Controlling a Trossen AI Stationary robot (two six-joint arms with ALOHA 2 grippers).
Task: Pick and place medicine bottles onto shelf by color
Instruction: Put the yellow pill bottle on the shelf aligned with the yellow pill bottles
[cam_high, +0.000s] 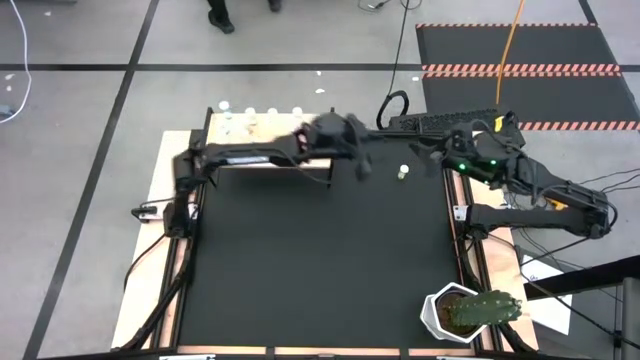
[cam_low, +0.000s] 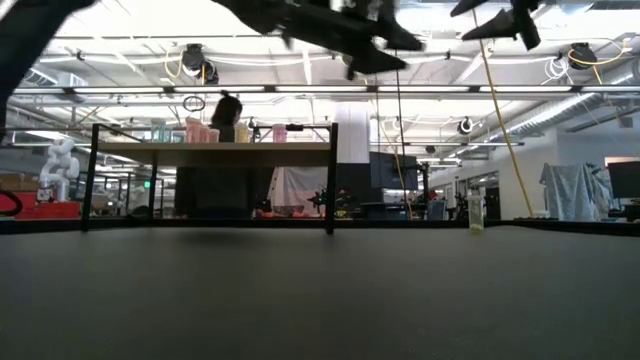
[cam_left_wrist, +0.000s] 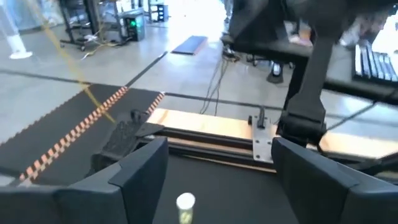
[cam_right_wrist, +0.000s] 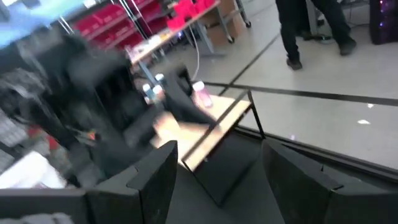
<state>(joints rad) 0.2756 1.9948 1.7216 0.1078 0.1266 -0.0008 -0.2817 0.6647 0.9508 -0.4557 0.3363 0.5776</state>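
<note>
One bottle (cam_high: 403, 173) with a white cap and a yellowish body stands alone on the black mat (cam_high: 320, 270), at about one o'clock from the mat's middle, near its far right corner. In the low view it shows as a small pale cylinder (cam_low: 475, 212) standing upright at the back right. It is the only bottle seen off the shelf.

The shelf (cam_high: 262, 128) sits at about eleven o'clock, along the mat's far edge. Several bottles (cam_high: 250, 115) already stand on it; from above only their white caps can be made out, toward its far side. From table height pink ones (cam_low: 200, 131) show toward the left of the top and another (cam_low: 279, 132) toward the right; whether they are grouped properly by color cannot be told.

The left gripper (cam_high: 362, 168) hangs above the mat between the shelf's right end and the lone bottle, at roughly twelve o'clock. Its fingers (cam_left_wrist: 143, 180) are spread wide with nothing between them, and its wrist camera sees the bottle (cam_left_wrist: 185, 207) just ahead, low in the gap. The right gripper (cam_high: 425, 150) waits at about one o'clock, just beyond the bottle, jaws also apart and empty.

By this look the task is nearly finished: most bottles are shelved, and one remains to be grasped, carried and set down with its color.
</note>
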